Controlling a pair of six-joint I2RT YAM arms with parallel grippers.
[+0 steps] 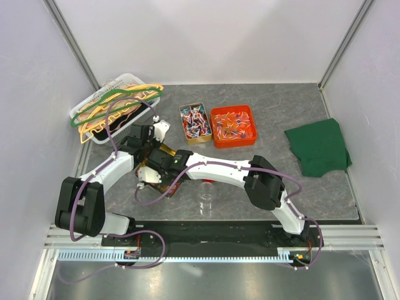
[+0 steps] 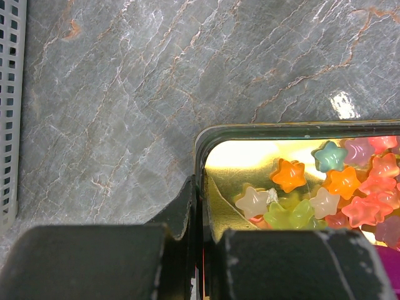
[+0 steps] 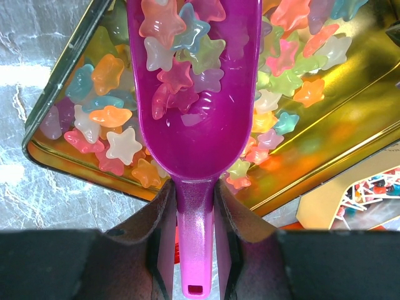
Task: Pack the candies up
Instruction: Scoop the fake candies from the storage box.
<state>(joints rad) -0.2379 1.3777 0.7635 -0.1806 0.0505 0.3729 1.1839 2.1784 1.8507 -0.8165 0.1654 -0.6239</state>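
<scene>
Top: the arms meet left of centre on the bench; a clear jar stands nearby, apart.

Left wrist: the left pincer is closed on the tin wall, with candies inside.

Right wrist: the right pincer clamps the scoop handle; the scoop is loaded, above the tin.

This looks like the scooping step. Next probably calls for a level carry to the jar.

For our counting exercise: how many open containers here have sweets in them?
3: the gold tin of star sweets mid-table, a smaller tin of wrapped sweets farther back, and an orange tray to that tin's right. Others may be hidden from view.
</scene>
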